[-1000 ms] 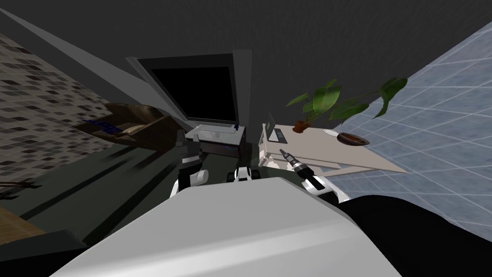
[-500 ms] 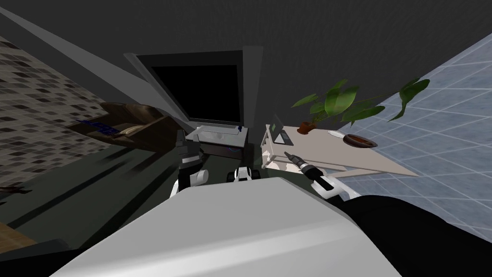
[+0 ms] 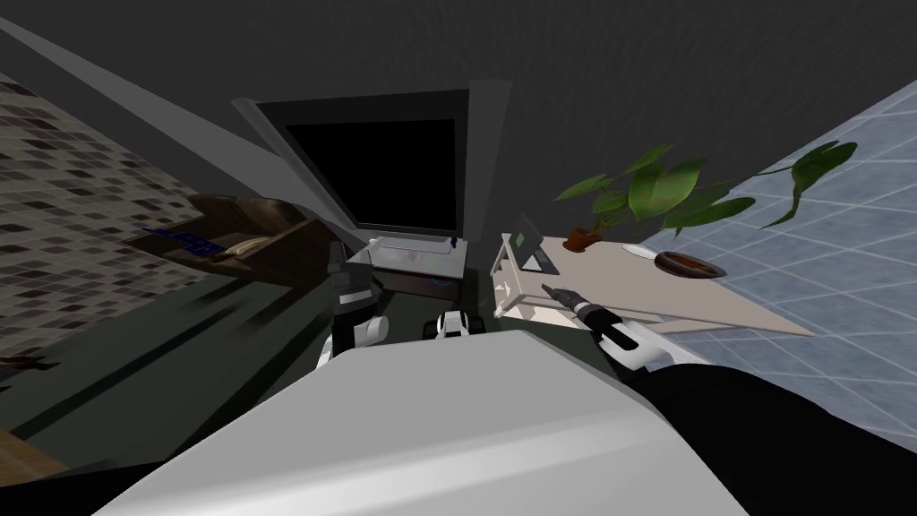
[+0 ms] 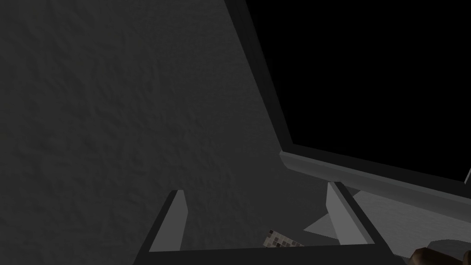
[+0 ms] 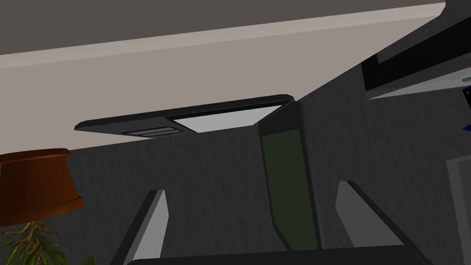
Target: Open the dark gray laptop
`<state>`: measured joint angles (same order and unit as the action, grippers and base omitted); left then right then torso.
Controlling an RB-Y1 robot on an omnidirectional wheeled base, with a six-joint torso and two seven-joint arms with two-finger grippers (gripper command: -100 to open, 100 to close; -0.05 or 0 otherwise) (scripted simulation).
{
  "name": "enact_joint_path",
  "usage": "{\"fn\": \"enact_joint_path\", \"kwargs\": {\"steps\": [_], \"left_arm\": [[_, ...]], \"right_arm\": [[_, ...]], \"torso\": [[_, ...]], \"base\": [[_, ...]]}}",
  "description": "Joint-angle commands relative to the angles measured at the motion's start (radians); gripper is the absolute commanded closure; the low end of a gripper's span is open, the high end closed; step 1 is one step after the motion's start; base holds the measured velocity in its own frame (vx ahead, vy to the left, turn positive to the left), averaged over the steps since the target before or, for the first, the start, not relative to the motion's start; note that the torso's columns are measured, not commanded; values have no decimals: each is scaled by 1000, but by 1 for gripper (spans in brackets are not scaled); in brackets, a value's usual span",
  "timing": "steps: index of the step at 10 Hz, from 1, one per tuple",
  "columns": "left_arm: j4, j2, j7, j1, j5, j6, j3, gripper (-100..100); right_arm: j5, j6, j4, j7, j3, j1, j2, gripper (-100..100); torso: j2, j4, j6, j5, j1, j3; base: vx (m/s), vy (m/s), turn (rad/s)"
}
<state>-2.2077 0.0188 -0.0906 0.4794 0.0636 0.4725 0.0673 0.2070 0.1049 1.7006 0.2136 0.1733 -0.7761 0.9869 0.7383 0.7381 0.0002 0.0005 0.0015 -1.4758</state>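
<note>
Head view: I count one dark grey laptop (image 3: 534, 252), at 1 o'clock from my chest. It sits on the left end of one long beige table (image 3: 645, 291). The laptop is open, its lid raised well off its base.

In the right wrist view the flat dark base lies on the tabletop with one light panel showing. The lid stands up from it, carrying one dark green screen.

The right gripper (image 3: 546, 288) is at 1 o'clock, near the laptop and apart from it. Its two fingers stand spread to roughly a third of the wrist picture's width and hold nothing.

Three other items stand on the table:
- One green leafy plant in a reddish-brown pot (image 3: 582, 238), at 2 o'clock from the laptop.
- One round brown dish (image 3: 687, 265), at 3 o'clock from the pot.
- One small white item (image 3: 638, 251) between them, too small to identify.

The left gripper (image 3: 338, 253) is at 11 o'clock. Its two fingers are likewise spread wide and empty.
</note>
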Motion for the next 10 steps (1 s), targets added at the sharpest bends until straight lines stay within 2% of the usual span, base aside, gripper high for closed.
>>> {"fn": "enact_joint_path", "kwargs": {"steps": [1, 3, 4, 9, 10], "left_arm": [[0, 0, 0, 0, 0, 0, 0, 0], [0, 0, 0, 0, 0, 0, 0, 0], [0, 0, 0, 0, 0, 0, 0, 0], [0, 0, 0, 0, 0, 0, 0, 0], [0, 0, 0, 0, 0, 0, 0, 0]], "right_arm": [[22, -28, -39, 25, 26, -11, 59, -100], [51, -68, -82, 54, 51, -11, 121, -100], [51, -68, -82, 54, 51, -11, 121, -100], [121, -161, -176, 119, 108, -1, 250, -100], [121, -161, -176, 119, 108, -1, 250, -100]], "torso": [[-2, 0, 0, 0, 2, -1], [0, 0, 0, -1, -4, 0], [-1, 0, 0, -1, -3, 0], [-4, -1, -1, 1, 3, -3], [-3, -1, 0, 0, -1, -2]], "base": [[102, 162, -9], [101, 145, -1], [75, 99, -5], [100, 174, -2], [84, 118, 1]]}}
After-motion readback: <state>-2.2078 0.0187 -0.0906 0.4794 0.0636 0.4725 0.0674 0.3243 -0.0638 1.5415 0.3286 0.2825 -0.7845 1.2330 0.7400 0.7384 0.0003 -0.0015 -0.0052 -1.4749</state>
